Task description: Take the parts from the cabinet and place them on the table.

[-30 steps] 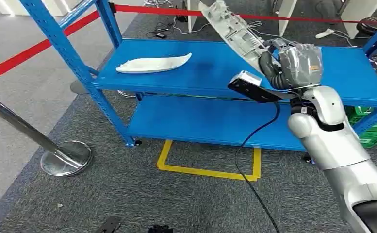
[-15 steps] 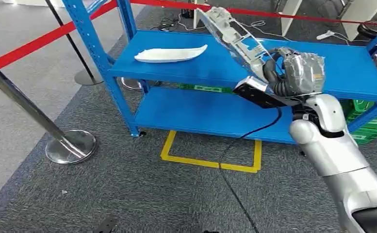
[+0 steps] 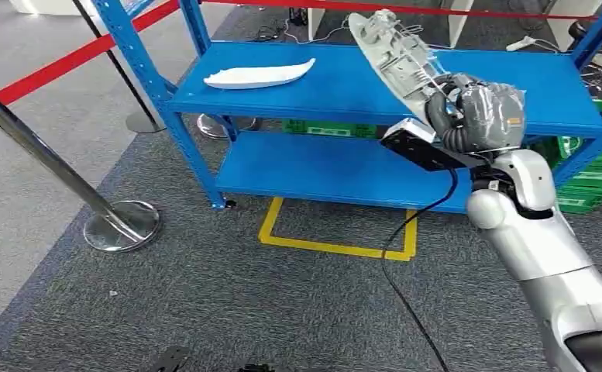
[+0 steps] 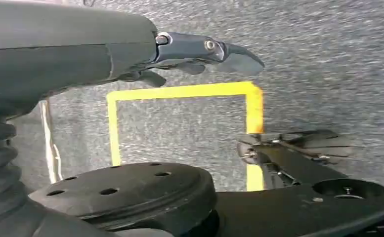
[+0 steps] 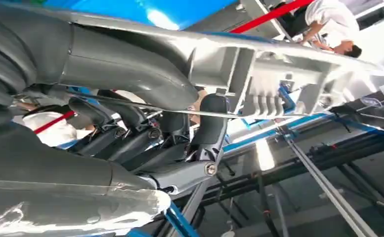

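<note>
My right hand point(image 3: 479, 116) grips the lower end of a long grey ribbed plastic part point(image 3: 394, 50) and holds it tilted up over the top shelf of the blue cabinet point(image 3: 344, 89). The right wrist view shows dark fingers point(image 5: 130, 138) wrapped under that part point(image 5: 259, 74). A white curved part point(image 3: 259, 74) lies flat on the top shelf, towards its left end, well away from the hand. In the left wrist view my left hand point(image 4: 194, 49) hangs over the carpet with nothing in it.
A chrome stanchion point(image 3: 119, 225) and red barrier tape point(image 3: 73, 58) stand left of the cabinet. A yellow floor marking point(image 3: 336, 248) lies in front of it. Green crates point(image 3: 592, 186) sit at the right. A black cable point(image 3: 406, 232) hangs from my right wrist. A person point(image 5: 333, 24) stands beyond.
The whole picture has shifted, so the camera has moved. My right hand still grips the grey part, which now stands a little more upright over the shelf.
</note>
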